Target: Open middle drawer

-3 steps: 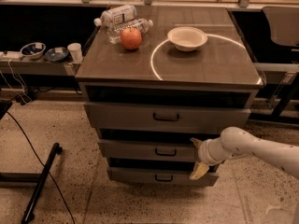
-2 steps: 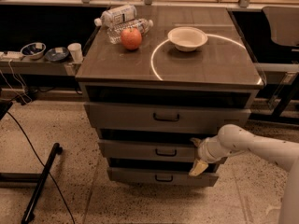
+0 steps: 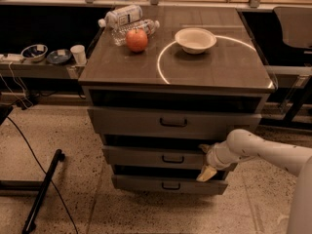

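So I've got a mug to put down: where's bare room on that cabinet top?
The front strip of the cabinet top, ahead of the apple and bowl, is bare, as is the right side past the bowl. The back-left corner is crowded with two water bottles. The claw sits low, at the right end of the middle drawer.

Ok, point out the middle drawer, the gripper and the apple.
Middle drawer [image 3: 141, 157]: camera view, on its flat front, left of centre.
Gripper [image 3: 204, 162]: camera view, its front end, at the drawer's right end.
Apple [image 3: 137, 40]: camera view, middle of its near side.
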Action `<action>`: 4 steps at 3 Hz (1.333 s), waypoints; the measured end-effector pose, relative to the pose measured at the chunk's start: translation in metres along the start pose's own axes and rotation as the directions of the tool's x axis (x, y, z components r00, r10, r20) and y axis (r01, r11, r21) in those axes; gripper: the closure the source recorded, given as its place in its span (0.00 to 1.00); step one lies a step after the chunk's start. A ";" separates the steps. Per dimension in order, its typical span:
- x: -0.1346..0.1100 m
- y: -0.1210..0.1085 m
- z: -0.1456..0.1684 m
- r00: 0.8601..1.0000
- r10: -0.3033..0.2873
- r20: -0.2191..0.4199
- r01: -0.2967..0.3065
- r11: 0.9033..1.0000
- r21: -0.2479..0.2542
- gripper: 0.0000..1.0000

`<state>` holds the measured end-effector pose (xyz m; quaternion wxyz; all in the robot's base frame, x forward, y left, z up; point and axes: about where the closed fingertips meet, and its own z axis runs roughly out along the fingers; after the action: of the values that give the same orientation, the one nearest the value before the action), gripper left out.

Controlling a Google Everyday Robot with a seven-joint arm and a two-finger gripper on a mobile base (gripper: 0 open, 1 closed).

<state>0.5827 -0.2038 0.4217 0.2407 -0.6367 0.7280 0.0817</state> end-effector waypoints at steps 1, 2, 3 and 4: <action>-0.002 0.021 -0.005 1.000 -0.008 0.008 0.008 1.000 0.004 0.23; -0.003 0.053 -0.012 1.000 -0.023 0.014 0.023 1.000 -0.010 0.22; -0.001 0.081 -0.021 0.999 -0.029 0.023 0.029 0.999 -0.025 0.23; -0.002 0.106 -0.042 0.999 -0.044 0.028 0.045 0.999 -0.021 0.23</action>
<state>0.4699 -0.2013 0.4395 0.2456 -0.6541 0.7093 0.0932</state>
